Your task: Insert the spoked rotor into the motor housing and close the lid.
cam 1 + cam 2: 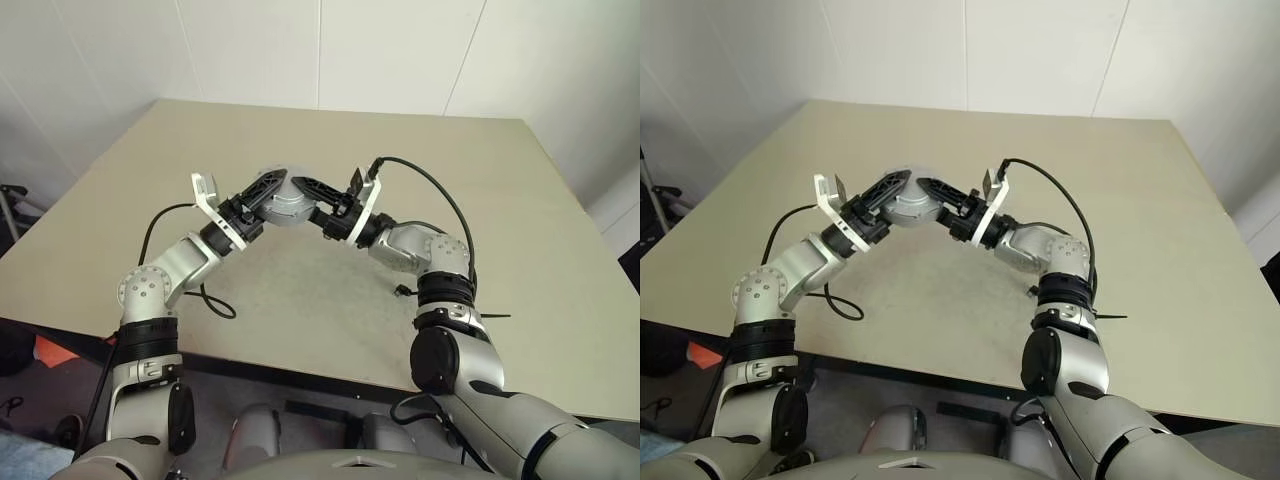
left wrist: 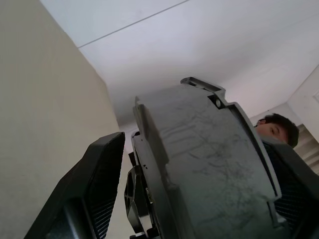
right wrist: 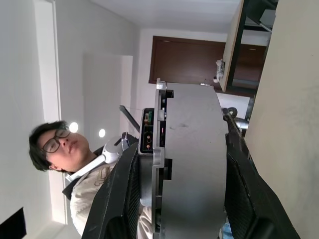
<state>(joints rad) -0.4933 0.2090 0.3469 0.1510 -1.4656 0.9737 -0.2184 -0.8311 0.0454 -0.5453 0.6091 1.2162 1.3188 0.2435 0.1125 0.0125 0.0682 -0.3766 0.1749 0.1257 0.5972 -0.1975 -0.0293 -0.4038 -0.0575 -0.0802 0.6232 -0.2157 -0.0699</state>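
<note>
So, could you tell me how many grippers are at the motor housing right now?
2: the left gripper at the motor housing's left side, the right gripper at its right, above the table.

You're in a plain indoor workroom: bare white walls, one beige table, a dark wooden door, a person watching.

Both arms raised, grippers meeting over table centre.

L arm bent at elbow, forearm angled up & inward; left gripper points fwd-right, fingers spread either side of the grey round motor housing. R arm elbow up, wrist turned inward; right gripper points fwd-left, fingers clamped on the same housing's flat faces. Tips of both grippers nearly touching, held above the table, not resting on it.
</note>
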